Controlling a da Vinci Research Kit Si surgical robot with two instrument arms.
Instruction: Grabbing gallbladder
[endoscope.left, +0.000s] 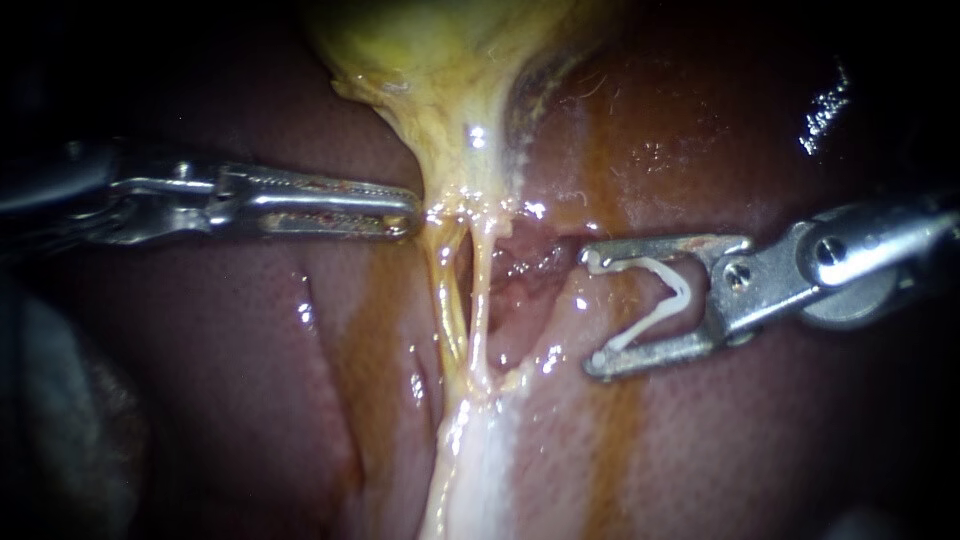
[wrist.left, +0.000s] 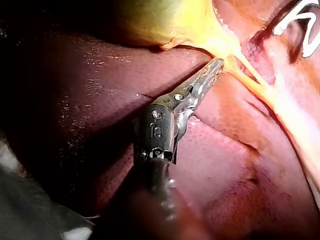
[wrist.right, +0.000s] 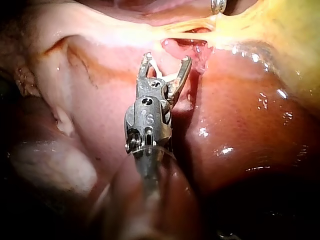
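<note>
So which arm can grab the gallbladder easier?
Left. The left instrument has its tip touching the gallbladder at the neck. The right instrument sits apart over the liver, its end effector holding a white clip.

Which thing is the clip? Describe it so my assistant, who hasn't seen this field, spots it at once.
From the yellow gallbladder at the top of the endoscope view, follow its pale strands down, then look right to the silver right instrument. Held between its wide-spread jaws is the small white V-shaped clip, the only white strip framed by metal; the strands lie bare.
</note>
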